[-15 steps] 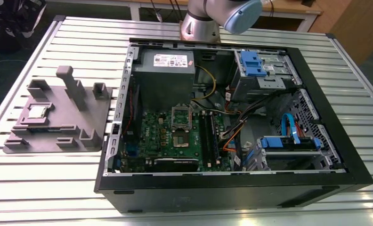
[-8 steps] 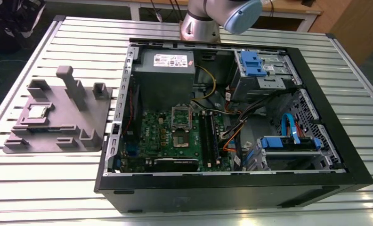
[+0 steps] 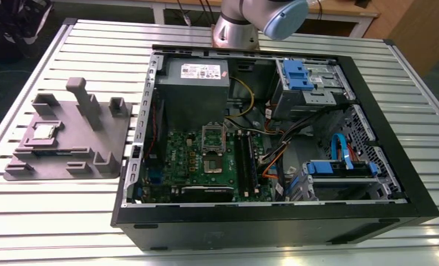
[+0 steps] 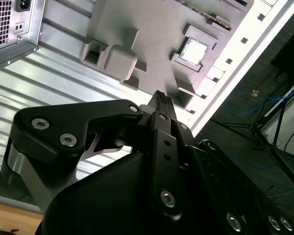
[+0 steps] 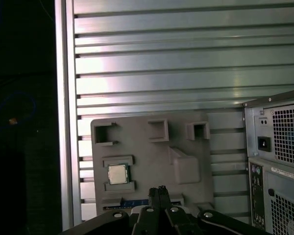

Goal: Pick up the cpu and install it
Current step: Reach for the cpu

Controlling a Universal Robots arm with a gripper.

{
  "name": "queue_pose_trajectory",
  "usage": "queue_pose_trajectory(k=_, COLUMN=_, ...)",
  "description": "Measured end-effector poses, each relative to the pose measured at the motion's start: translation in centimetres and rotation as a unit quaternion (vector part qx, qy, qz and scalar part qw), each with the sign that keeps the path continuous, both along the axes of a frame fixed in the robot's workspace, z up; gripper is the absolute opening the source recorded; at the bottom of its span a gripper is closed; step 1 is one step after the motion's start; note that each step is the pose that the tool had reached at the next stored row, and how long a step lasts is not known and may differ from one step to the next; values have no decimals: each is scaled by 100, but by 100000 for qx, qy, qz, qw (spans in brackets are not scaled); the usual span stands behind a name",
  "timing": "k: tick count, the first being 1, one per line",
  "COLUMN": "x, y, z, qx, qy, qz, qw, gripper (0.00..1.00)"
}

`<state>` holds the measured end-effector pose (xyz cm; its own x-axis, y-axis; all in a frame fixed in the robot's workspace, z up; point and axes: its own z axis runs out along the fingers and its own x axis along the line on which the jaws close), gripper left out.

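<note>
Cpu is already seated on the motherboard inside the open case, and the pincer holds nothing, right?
Not quite. The cpu lies in its pocket on the grey fixture on the table, at the exterior view's left of the open case, as the exterior view shows. The pincer holds nothing.

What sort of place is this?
Probably a robotics lab bench: an opened desktop computer case on a slatted metal table, beside a grey holder tray carrying the cpu.

The arm (image 3: 258, 21) (blue-capped joint) holds its gripper (image 4: 160, 96) aloft, jaws closed together, empty
</note>
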<state>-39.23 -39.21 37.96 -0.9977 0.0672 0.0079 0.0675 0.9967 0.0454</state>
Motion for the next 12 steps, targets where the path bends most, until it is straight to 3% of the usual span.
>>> queue_pose_trajectory(k=12, x=-50, y=0, z=0, qx=4, qy=-3, qz=3, qw=100000, gripper=11)
